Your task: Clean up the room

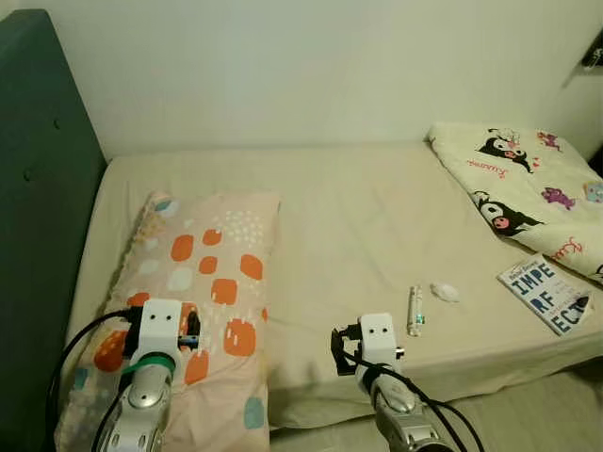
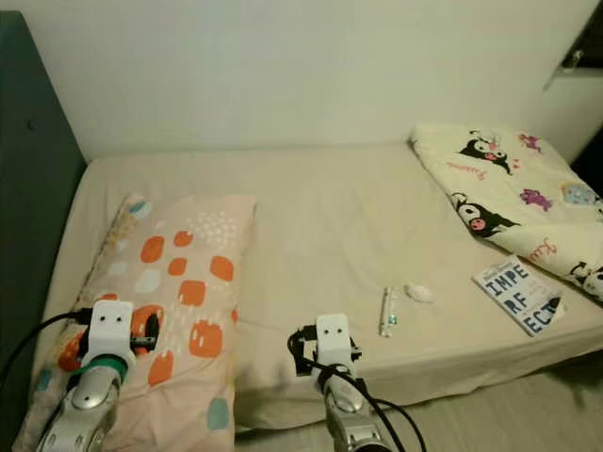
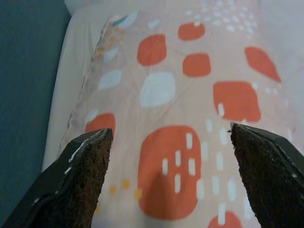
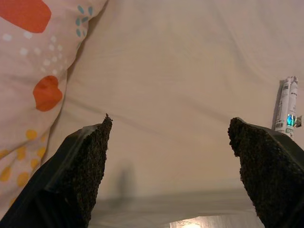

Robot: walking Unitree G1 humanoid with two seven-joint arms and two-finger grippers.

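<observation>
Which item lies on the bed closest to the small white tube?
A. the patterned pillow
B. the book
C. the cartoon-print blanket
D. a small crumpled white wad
D: the small crumpled white wad lies just beside the white tube on the sheet, apart from it, while the book, the cartoon-print blanket and the patterned pillow all lie farther off.

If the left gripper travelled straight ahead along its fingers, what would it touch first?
Most likely the pink pillow with orange patches: the left gripper, fingers open, points down at it, though depth is unclear.
</observation>
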